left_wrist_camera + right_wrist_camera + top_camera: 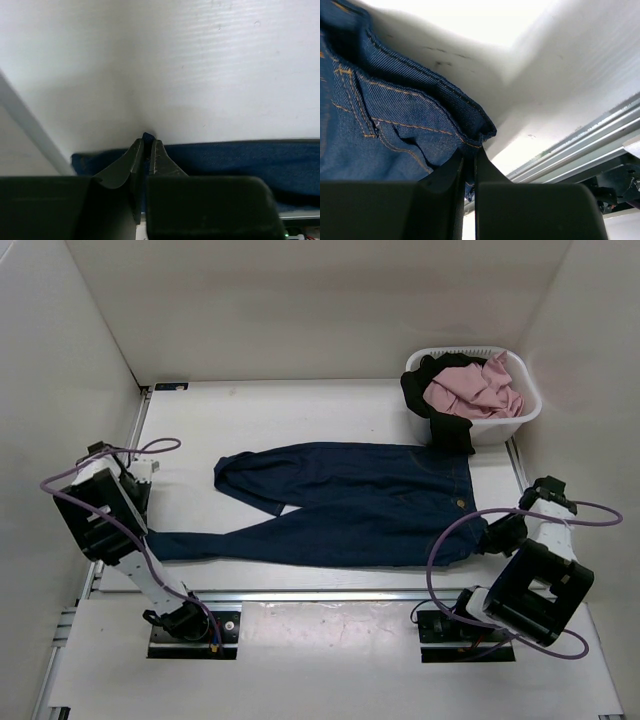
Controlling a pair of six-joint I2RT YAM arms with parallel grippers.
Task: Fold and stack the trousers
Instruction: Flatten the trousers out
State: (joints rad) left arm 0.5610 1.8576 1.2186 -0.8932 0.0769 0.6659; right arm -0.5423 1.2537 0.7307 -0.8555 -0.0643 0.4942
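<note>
1 overhead view; 2 wrist close-ups share trousers (350, 505).

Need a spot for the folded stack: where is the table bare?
Bare: the far strip between the trousers and the back wall, left of the basket, running into the far-left corner. Crowded: the middle under denim, and both near ends, where the left gripper and right gripper pinch the fabric.

Probably a lab: plain white walls (320, 300) enclose the robot table (330, 640).

Dark navy trousers (350, 505) lie flat; far leg bent short.
</note>
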